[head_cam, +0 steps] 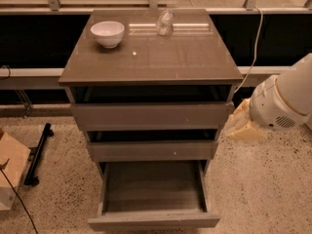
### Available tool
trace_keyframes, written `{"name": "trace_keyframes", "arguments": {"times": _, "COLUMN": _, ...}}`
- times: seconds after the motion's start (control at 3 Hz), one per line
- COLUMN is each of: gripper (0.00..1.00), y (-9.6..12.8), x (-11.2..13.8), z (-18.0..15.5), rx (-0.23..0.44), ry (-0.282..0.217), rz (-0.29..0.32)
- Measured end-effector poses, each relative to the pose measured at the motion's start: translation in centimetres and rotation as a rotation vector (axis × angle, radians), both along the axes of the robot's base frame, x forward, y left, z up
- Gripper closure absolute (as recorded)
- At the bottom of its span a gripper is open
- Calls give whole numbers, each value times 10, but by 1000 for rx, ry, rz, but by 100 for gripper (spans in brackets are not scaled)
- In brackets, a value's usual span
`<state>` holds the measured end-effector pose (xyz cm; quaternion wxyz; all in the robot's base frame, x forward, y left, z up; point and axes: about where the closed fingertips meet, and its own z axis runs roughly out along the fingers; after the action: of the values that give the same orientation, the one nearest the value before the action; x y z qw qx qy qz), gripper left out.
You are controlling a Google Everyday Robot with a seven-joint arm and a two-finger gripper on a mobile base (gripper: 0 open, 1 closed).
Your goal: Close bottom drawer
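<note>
The bottom drawer (pixel 153 219) of the grey-brown cabinet is pulled far out, showing its plank floor and plain front at the lower edge of the camera view. The middle drawer (pixel 152 150), with a small white dot, stands a little open above it. The wide top drawer (pixel 151 115) is also slightly out. My gripper (pixel 240 125) hangs at the cabinet's right side, level with the top and middle drawers, well above and right of the bottom drawer's front. It holds nothing that I can see.
A white bowl (pixel 107 33) and a clear crumpled bottle (pixel 165 22) stand on the cabinet top (pixel 151 57). A cardboard box (pixel 10 174) and a black stand (pixel 38 152) lie on the speckled floor at the left. A white cable (pixel 254 48) hangs at the right.
</note>
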<state>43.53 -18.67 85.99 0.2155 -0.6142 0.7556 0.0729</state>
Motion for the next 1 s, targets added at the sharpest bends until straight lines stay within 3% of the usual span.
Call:
{"name": "trace_keyframes", "arguments": {"times": 0.67, "gripper": 100, "y": 14, "x": 3, "z": -98, "rx": 84, "ry": 46, "rz": 49}}
{"name": "trace_keyframes", "arguments": {"times": 1.0, "gripper": 100, "y": 15, "x": 3, "z": -98, "rx": 84, "ry": 44, "rz": 54}}
